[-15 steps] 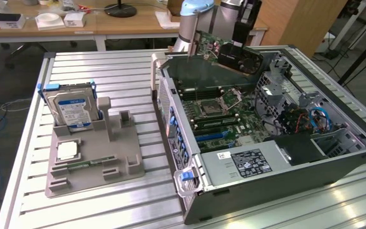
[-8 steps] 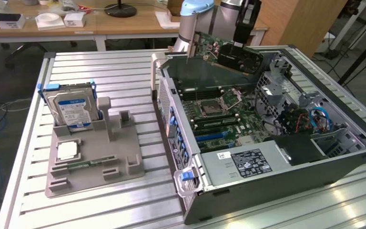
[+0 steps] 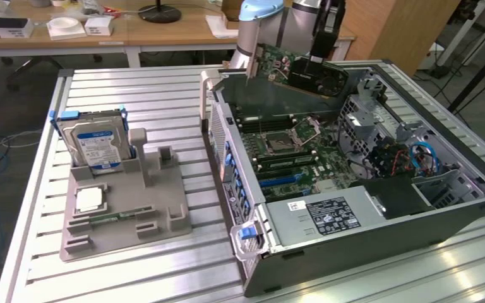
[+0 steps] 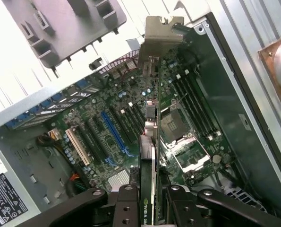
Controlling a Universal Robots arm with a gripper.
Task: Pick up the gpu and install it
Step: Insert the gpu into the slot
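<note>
The gpu, a green board with a black cooler face and a silver end bracket, hangs tilted above the far end of the open computer case. My gripper is shut on its upper edge. In the wrist view the gpu is seen edge-on, and its bracket points toward the case's rear wall. The gripper clamps the card from both sides, one finger on each face. The card is held over the motherboard, between the blue slot and the CPU socket, apart from the board.
A grey fixture on the slatted table holds a blue-labelled hard drive upright and a small square CPU chip. Inside the case sit the power supply, a drive cage and cables.
</note>
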